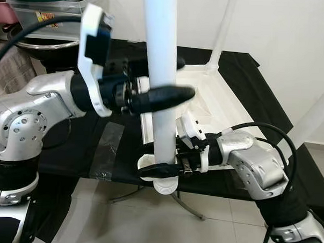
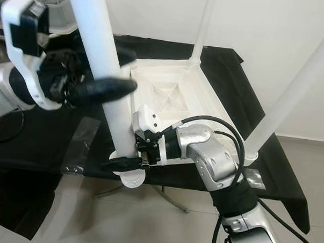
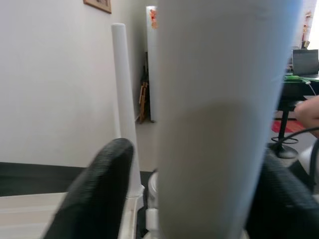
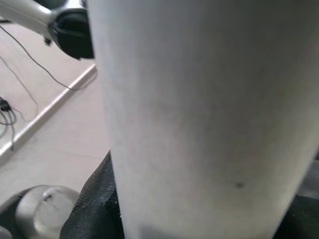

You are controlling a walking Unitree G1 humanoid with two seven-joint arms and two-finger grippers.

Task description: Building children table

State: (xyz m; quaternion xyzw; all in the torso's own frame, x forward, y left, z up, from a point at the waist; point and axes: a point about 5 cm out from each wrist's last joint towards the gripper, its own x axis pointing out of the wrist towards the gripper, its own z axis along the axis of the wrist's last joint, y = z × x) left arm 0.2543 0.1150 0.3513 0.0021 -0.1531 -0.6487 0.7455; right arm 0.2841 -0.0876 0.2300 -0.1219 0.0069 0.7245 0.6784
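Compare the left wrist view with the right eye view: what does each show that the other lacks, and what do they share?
Left wrist view: a framed picture on the wall and a person's knee at one edge.
Right eye view: the right gripper clamped low on the leg.
Both: the upside-down white tabletop on a black cloth, the white table leg held by the left gripper, plus another leg already standing.
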